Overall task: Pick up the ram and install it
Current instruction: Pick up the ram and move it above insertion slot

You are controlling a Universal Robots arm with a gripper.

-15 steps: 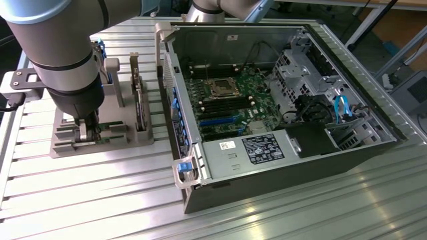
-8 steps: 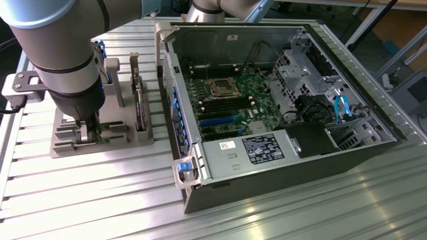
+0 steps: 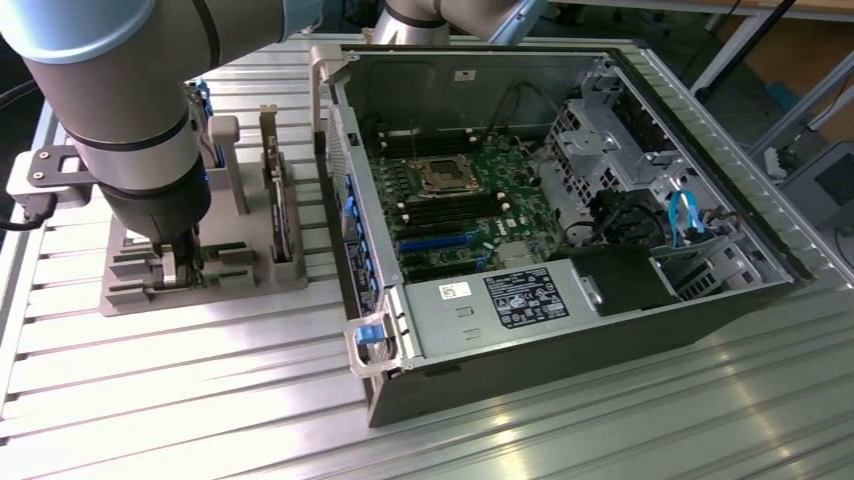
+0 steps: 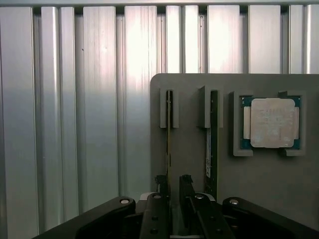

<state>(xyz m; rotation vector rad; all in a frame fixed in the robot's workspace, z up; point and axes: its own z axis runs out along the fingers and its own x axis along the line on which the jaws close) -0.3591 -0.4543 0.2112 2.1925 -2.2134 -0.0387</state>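
The ram [image 4: 169,134] is a thin green stick standing on edge in a slot of the grey holder [image 4: 189,99]. A second stick like it [image 4: 212,139] stands in the neighbouring slot. My gripper [image 4: 173,188] is down over the first stick, with one dark finger [image 4: 160,191] on each side of its near end. The jaws are open, with a narrow dark gap beside the stick. In the exterior view the gripper [image 3: 174,268] reaches down into the holder [image 3: 200,295] at the exterior view's left, away from the open computer case [image 3: 561,320].
A square silver processor [image 4: 271,122] lies in a pocket of the holder beside the sticks. A taller card [image 3: 278,200] stands upright in the holder near the case wall. The motherboard [image 3: 447,205] lies inside the case. Ribbed aluminium table [image 3: 200,400] surrounds everything.
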